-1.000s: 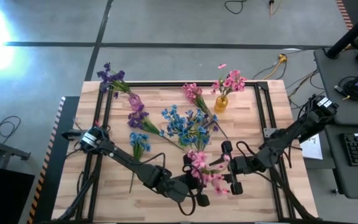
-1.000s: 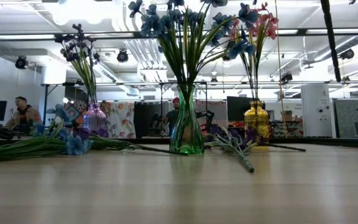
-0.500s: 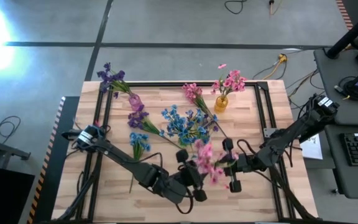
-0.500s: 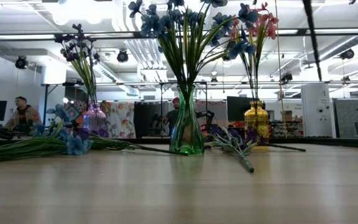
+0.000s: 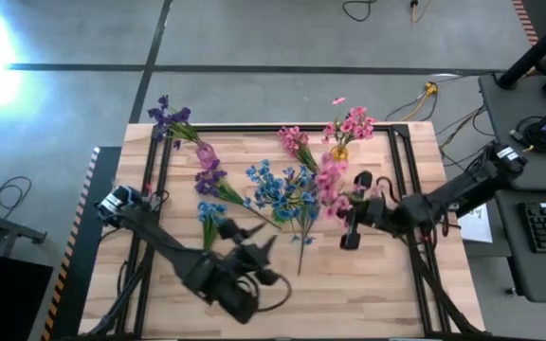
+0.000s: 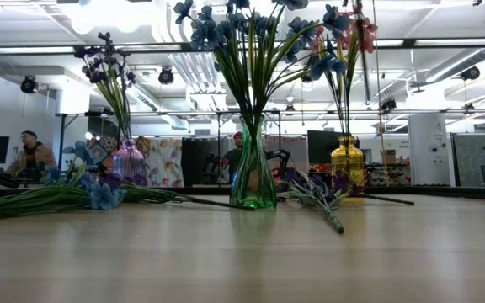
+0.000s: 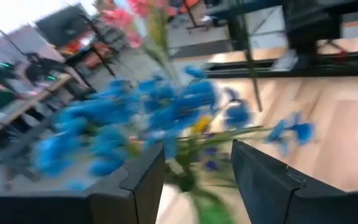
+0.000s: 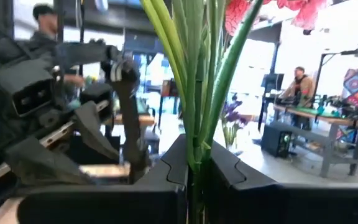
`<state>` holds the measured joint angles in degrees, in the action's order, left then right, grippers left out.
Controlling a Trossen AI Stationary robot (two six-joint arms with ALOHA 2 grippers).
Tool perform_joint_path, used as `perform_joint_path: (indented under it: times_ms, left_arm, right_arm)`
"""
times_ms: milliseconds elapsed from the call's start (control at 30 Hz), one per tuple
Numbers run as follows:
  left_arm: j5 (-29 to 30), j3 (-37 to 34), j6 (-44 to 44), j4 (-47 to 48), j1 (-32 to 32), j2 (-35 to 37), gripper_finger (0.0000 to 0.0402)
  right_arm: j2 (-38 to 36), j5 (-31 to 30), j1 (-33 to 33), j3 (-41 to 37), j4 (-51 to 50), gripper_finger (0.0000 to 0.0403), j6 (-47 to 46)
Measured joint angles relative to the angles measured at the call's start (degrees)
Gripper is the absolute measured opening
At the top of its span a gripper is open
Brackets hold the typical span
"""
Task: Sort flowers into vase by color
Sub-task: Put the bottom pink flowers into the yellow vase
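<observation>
My right gripper (image 5: 336, 210) is shut on a pink flower sprig (image 5: 330, 188) in the air over the table's middle right, next to the green vase of blue flowers (image 5: 282, 194). A yellow vase (image 5: 337, 157) of pink flowers stands at the far edge, and a purple vase (image 5: 205, 153) of purple flowers at the far left. My left gripper (image 5: 251, 242) hovers open near the table's middle, facing the blue flowers (image 7: 166, 112), with nothing between its fingers (image 7: 135, 186). Purple (image 5: 211, 180), blue (image 5: 211, 218) and pink (image 5: 295, 142) sprigs lie flat on the table. My right gripper pinches the pink sprig's bundled green stems (image 8: 194, 140) between its two fingers. The fingers come about level from the table's right and lie across the stems. The sprig stands roughly upright and clear of the table, blossoms (image 8: 253, 9) above the fingers, stem end (image 5: 300, 265) hanging below.
The green vase (image 6: 253, 177) stands in the middle, between the purple vase (image 6: 128, 160) and the yellow vase (image 6: 348, 164). A black frame (image 5: 401, 170) runs along the tabletop's edges. People stand at tables in the room behind (image 6: 30, 151). Bare wood lies along the near edge (image 5: 368, 303).
My left gripper has opened, let go of the pink sprig and drawn back toward the table's left. My right gripper has shut on the stems and carried the sprig up and toward the far edge, nearer the yellow vase; the sprig has tipped from slanting to roughly upright.
</observation>
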<state>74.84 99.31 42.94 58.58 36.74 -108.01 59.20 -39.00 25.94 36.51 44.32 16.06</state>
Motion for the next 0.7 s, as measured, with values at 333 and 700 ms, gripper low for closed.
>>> perform_joint_path:
  times_ms: [333,700]
  left_arm:
    - [-2.7,0.0,13.4,31.5,6.0,6.4,0.0132]
    - [-25.0,-2.1,-35.0,-10.6,7.4,13.6,0.0035]
  right_arm:
    - [-0.3,-5.3,-5.3,-4.0,16.9,0.0018,9.8]
    - [-8.7,-9.0,-2.1,-4.3,3.7,0.0018,8.7]
